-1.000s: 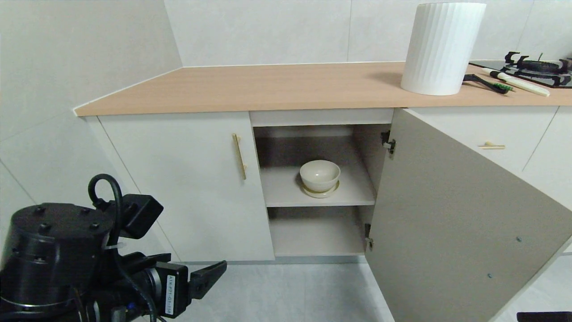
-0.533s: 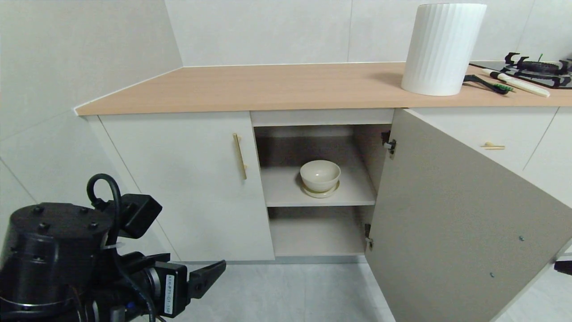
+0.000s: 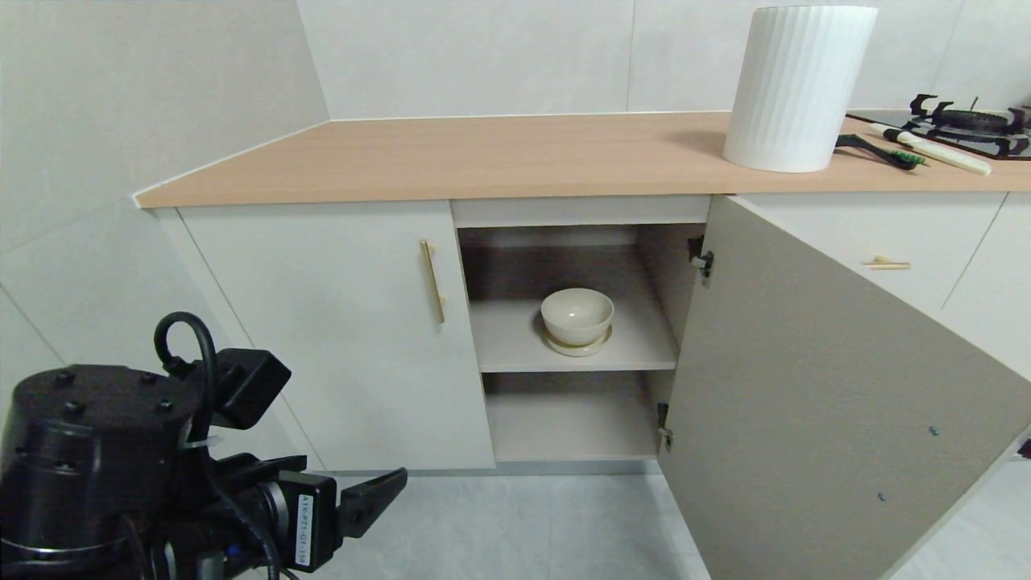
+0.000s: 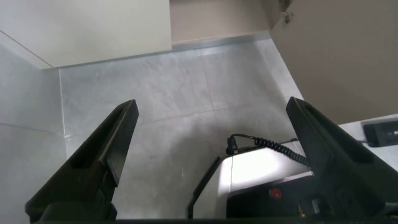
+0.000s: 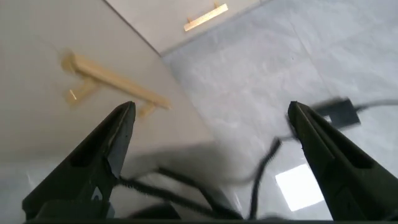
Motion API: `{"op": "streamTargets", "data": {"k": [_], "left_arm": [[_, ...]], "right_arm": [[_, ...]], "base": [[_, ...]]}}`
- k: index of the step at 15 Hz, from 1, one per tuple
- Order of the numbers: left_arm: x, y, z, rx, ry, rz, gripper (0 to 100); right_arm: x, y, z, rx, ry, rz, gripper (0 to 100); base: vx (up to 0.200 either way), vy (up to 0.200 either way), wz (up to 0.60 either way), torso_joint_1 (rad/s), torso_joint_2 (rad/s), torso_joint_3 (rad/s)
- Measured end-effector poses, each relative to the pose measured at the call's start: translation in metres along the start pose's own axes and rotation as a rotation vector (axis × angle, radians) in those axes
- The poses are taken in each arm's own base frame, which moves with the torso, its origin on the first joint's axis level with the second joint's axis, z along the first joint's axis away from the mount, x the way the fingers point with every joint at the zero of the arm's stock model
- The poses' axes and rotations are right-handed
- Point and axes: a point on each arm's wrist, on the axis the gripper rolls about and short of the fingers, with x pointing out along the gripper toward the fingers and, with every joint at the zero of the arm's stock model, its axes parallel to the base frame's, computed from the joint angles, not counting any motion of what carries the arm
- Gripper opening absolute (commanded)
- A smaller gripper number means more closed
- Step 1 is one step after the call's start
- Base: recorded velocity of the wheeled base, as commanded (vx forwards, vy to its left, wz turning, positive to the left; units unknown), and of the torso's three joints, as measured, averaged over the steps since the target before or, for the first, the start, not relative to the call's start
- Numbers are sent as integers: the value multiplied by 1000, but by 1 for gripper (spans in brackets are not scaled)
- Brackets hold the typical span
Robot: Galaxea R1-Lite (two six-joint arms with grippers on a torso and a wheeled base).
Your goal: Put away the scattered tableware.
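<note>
1. The open cabinet door (image 3: 821, 387) stands out on the right.
2. My left gripper (image 4: 211, 112) hangs low at near left, jaws spread, with a white printed label (image 3: 308, 519) on its wrist.
3. My right gripper (image 5: 211, 112), jaws spread, is near a gold handle (image 5: 115, 79).
4. The bowl (image 3: 577, 314) sits on a saucer (image 3: 577, 349) on the upper shelf (image 3: 515, 338).

The left arm (image 3: 105, 451) sits low on the robot's left, its wrist tilted down and pointing to the right. The left gripper (image 4: 211, 124) is spread wide, with nothing between its jaws (one dark finger (image 3: 374, 490) juts forward in the head view). The right gripper (image 5: 211, 118) has its two fingers (image 5: 112, 149) likewise far apart, gripping nothing.
</note>
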Motion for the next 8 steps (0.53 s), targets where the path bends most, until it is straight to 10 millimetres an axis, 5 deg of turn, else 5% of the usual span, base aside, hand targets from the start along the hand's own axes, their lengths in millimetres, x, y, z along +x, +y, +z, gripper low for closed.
{"op": "streamTargets", "data": {"k": [8], "left_arm": [[-4, 1, 2, -8, -19, -7, 100]], "right_arm": [[58, 15, 14, -3, 99, 87, 100]], "base": [[0, 0, 0, 0, 0, 0]]}}
